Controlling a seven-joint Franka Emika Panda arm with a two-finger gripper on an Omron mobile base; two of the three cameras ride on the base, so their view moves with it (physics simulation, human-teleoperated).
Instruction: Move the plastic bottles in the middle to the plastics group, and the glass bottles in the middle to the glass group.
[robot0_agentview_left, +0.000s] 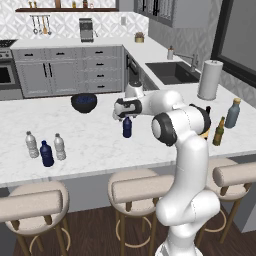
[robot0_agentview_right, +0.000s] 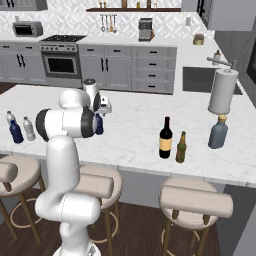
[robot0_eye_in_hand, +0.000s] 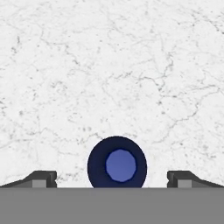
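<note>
The dark blue bottle (robot0_eye_in_hand: 117, 163) is seen from above between the spread fingertips (robot0_eye_in_hand: 41, 178), with open gaps left on both sides of it. Bare marble counter (robot0_agentview_left: 90, 132) is found all around it. A dark bowl (robot0_agentview_left: 83, 102) stands behind it, near but apart. The plastics group (robot0_agentview_left: 45, 148) and the wine bottle (robot0_agentview_right: 165, 138) are set well apart on opposite sides.

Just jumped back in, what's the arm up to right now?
The gripper hangs open straight above the dark blue bottle mid-counter, fingers wide on either side of its cap, not touching. The plastics group stands at the counter's left end. The wine bottle is beside the amber bottle, near the grey-blue bottle.
</note>
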